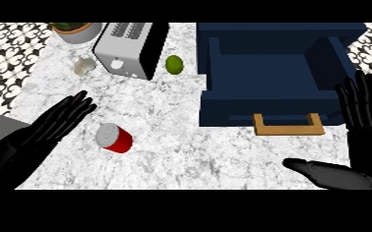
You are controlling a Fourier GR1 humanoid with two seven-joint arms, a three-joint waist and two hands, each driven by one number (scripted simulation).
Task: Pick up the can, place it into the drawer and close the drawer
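A red can (114, 138) with a silver top stands upright on the marble counter, left of centre. My left hand (54, 122) is open with straight fingers, just left of the can and apart from it. The dark blue drawer (269, 69) stands pulled open at the right, its wooden handle (288, 126) toward me. At the right edge my right hand (356, 128) is open, fingers up beside the drawer's front corner and thumb stretched low toward the left.
A silver toaster (129, 48) stands at the back left. A green lime (174, 64) lies beside it, with a small pale object (84, 66) on its other side. A potted plant (76, 30) sits in the far left corner.
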